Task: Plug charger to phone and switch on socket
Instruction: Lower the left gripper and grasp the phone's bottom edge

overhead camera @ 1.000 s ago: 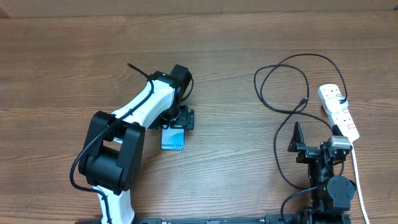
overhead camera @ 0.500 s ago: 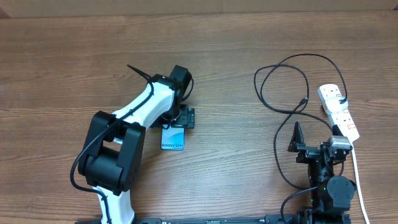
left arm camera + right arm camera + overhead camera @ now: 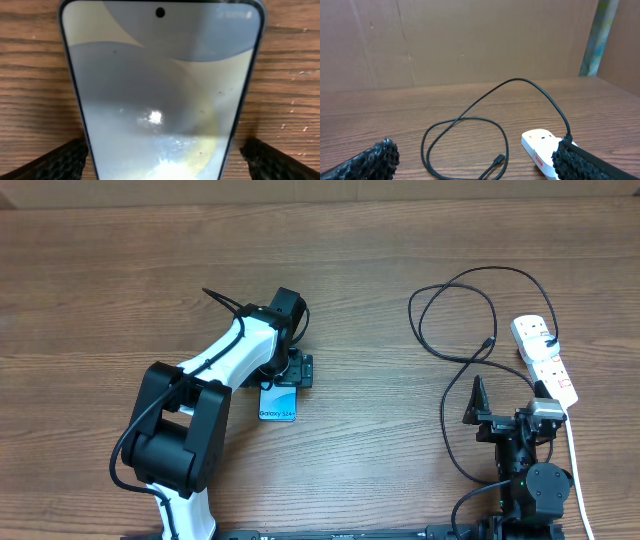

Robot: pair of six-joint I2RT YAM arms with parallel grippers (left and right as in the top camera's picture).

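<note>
Nearest us, the right hand stood at the front right of the worktop, its fingers spread wide with nothing between them. Left of it, farther in, the phone lay flat, screen up. The left hand hung over its far end, fingers apart on either side; we could not tell whether they touched its edges. Beyond the right hand the charger lay in loose loops, its small tip free, well apart from the phone. Its other end ran to the socket by the right edge.
</note>
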